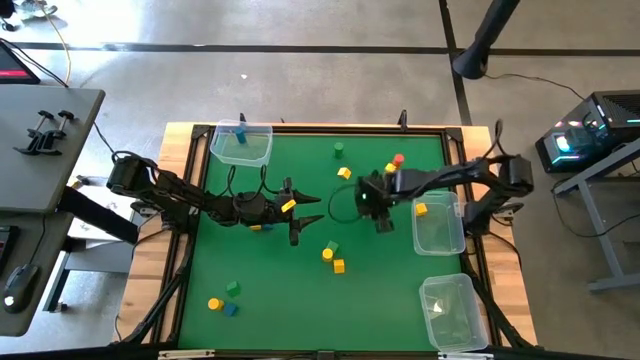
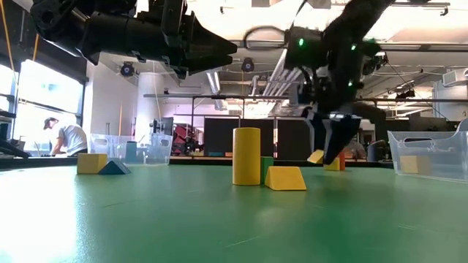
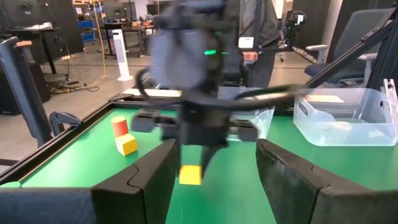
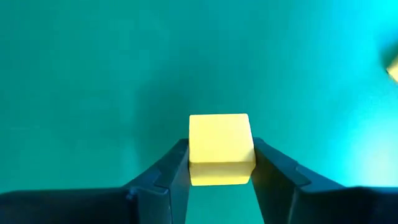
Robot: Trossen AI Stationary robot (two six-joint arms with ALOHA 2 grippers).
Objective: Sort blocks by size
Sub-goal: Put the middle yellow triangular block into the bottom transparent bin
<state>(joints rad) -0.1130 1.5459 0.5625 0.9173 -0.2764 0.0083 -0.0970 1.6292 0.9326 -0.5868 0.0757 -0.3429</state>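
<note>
Right now the right pincer [image 4: 221, 163] has its two fingers pressed against either side of a yellow cube [image 4: 221, 148], pointing down at the green desk [image 1: 300, 290] a little right of centre. From the left wrist view that same cube [image 3: 190, 175] shows pinched at the tip of the right arm, just above the mat. The left pincer [image 1: 305, 212] hangs over the middle of the desk, its fingers [image 3: 149, 174] spread well apart with nothing between them.

The other blocks lie scattered. A red cylinder [image 3: 119, 126] and a yellow block [image 3: 127, 145] sit touching each other near the far edge, a green block [image 1: 339, 150] near them. Two yellow blocks [image 1: 333, 259] rest near the centre, toward the front. At front left are a yellow cylinder [image 1: 214, 303], a green block [image 1: 233, 288] and a blue one [image 1: 231, 309], close together.

Three clear tubs stand around the desk: one at the back left corner [image 1: 242, 143] with a blue block [image 1: 241, 132] in it, one on the right side [image 1: 440, 226] holding a yellow block [image 1: 421, 209], and one at the front right [image 1: 450, 312].
</note>
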